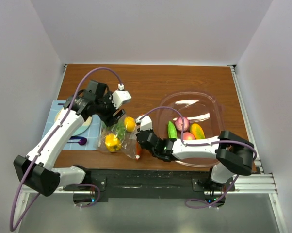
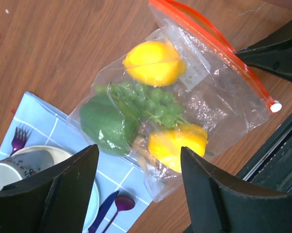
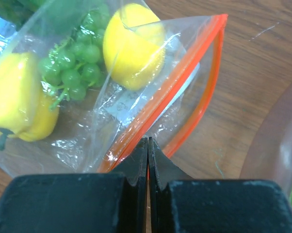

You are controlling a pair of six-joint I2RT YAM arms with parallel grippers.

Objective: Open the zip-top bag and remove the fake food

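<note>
The zip-top bag (image 1: pixel 118 138) lies on the wood table, clear with an orange zip strip (image 2: pixel 211 46). Its mouth gapes, the two strip halves apart (image 3: pixel 211 82). Inside it is fake food: a lemon (image 2: pixel 153 63), green grapes (image 2: pixel 155 102), a green pepper (image 2: pixel 107 124) and a yellow pepper (image 2: pixel 177 143). My left gripper (image 2: pixel 139 151) hovers open over the bag's closed end, holding nothing. My right gripper (image 3: pixel 148 141) is shut on the bag's orange zip edge. More fake food lies in the tub: a cucumber (image 1: pixel 171 129), a pink fruit (image 1: pixel 181 123) and an orange-yellow fruit (image 1: pixel 198 130).
A large clear tub (image 1: pixel 209 104) stands right of the bag, with the right arm across its near side. A blue placemat (image 1: pixel 58 109) at the left carries a plate (image 2: pixel 95 194), a cup (image 2: pixel 20 165), a purple fork (image 2: pixel 19 140) and a purple spoon (image 1: pixel 79 141).
</note>
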